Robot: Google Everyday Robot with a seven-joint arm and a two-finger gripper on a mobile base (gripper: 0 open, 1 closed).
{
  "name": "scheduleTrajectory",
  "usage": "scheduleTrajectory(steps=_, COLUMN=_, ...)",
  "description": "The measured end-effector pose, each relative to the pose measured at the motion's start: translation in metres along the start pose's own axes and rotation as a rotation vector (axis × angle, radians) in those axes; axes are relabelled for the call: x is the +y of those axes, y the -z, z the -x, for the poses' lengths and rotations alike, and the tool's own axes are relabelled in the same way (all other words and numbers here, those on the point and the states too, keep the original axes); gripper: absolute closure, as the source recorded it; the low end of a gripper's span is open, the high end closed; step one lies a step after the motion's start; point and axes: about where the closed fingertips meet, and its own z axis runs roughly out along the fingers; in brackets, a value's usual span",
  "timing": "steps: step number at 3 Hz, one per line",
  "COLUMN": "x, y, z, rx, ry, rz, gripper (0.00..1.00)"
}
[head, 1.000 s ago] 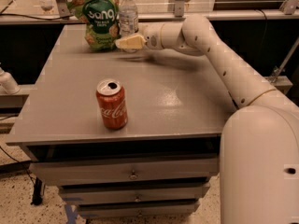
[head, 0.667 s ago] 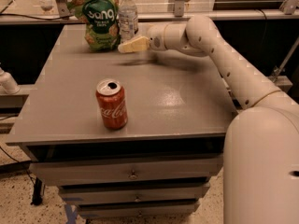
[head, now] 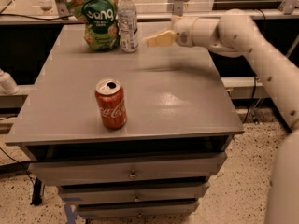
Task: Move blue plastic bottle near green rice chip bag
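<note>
The blue plastic bottle [head: 127, 22] stands upright at the back of the grey table [head: 154, 92], with a white cap and a pale label. It is just right of the green rice chip bag [head: 96, 17], which stands upright beside it, almost touching. My gripper [head: 156, 39] hovers over the back of the table, a short way right of the bottle and apart from it. It holds nothing.
A red cola can [head: 111, 103] stands open-topped near the table's front left. My white arm [head: 243, 36] reaches in from the right over the table's back right corner. Drawers [head: 133, 174] sit under the tabletop. A rail and glass run behind the table.
My gripper has drawn back to the right, away from the bottle it was right next to. The bottle, the bag and the can have not moved.
</note>
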Motion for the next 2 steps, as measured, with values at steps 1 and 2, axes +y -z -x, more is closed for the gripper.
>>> scheduleTrajectory(steps=1, x=-0.022, y=0.085, z=0.022, rx=-0.021, ry=0.028, rz=-0.127, gripper=0.0)
scheduleTrajectory(steps=2, x=-0.036, y=0.16, z=0.041, rx=-0.043, ry=0.027, rz=-0.257, gripper=0.0)
